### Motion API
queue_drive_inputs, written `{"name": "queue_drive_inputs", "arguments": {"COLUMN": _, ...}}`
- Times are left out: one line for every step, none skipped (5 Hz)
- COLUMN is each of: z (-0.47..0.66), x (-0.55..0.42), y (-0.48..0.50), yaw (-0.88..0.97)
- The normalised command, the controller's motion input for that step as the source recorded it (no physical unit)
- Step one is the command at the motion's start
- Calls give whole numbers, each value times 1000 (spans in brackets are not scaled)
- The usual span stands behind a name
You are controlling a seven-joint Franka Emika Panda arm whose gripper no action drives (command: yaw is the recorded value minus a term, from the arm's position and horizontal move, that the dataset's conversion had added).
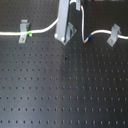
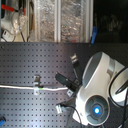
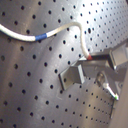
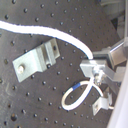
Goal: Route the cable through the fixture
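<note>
The white cable (image 1: pixel 47 29) runs in from the first exterior view's left and through a grey clip fixture (image 1: pixel 22 31). Its green band (image 1: pixel 30 34) lies just past that clip. From there it rises to my gripper (image 1: pixel 64 35), which is shut on the cable just above the board. Beyond the gripper the cable loops down past its blue band (image 1: pixel 86 37) to a second clip (image 1: pixel 114 34). In the second wrist view the cable (image 4: pixel 55 34) passes over a clip (image 4: pixel 35 57) into the fingers (image 4: pixel 95 64). The first wrist view shows the blue band (image 3: pixel 42 36) and a clip (image 3: pixel 75 75) under the gripper (image 3: pixel 92 59).
The black perforated board (image 1: pixel 65 90) spreads toward the first exterior view's bottom. In the second exterior view the white arm (image 2: pixel 97 90) fills the second exterior view's right, with further clips (image 2: pixel 75 60) (image 2: pixel 61 107) near it and shelving clutter (image 2: pixel 50 20) behind the board.
</note>
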Motion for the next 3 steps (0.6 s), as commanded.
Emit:
{"name": "queue_drive_inputs", "arguments": {"z": 243, "x": 106, "y": 258, "yaw": 497}}
{"name": "queue_drive_inputs", "arguments": {"z": 167, "x": 2, "y": 210, "yaw": 597}}
{"name": "queue_drive_inputs", "arguments": {"z": 125, "x": -54, "y": 154, "yaw": 594}}
